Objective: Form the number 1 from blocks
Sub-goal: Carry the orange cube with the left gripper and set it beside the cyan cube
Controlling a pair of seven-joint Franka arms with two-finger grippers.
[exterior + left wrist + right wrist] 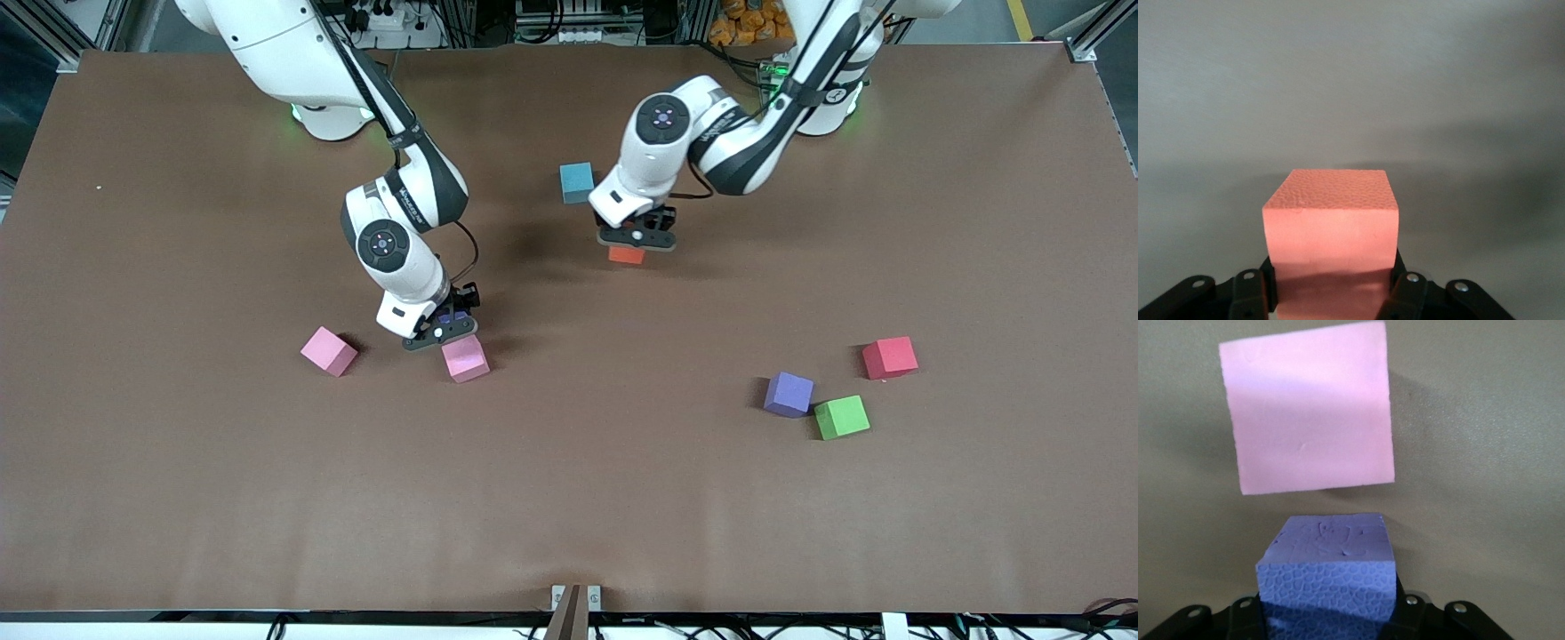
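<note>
honestly, both arms carry cubes: left gripper (635, 238) pinches the orange block (627, 255) beside the blue block (577, 182); right gripper (442, 331) pinches a purple block (1328, 570) beside a pink block (466, 358). lowering carelessly could knock pink askew.
</note>
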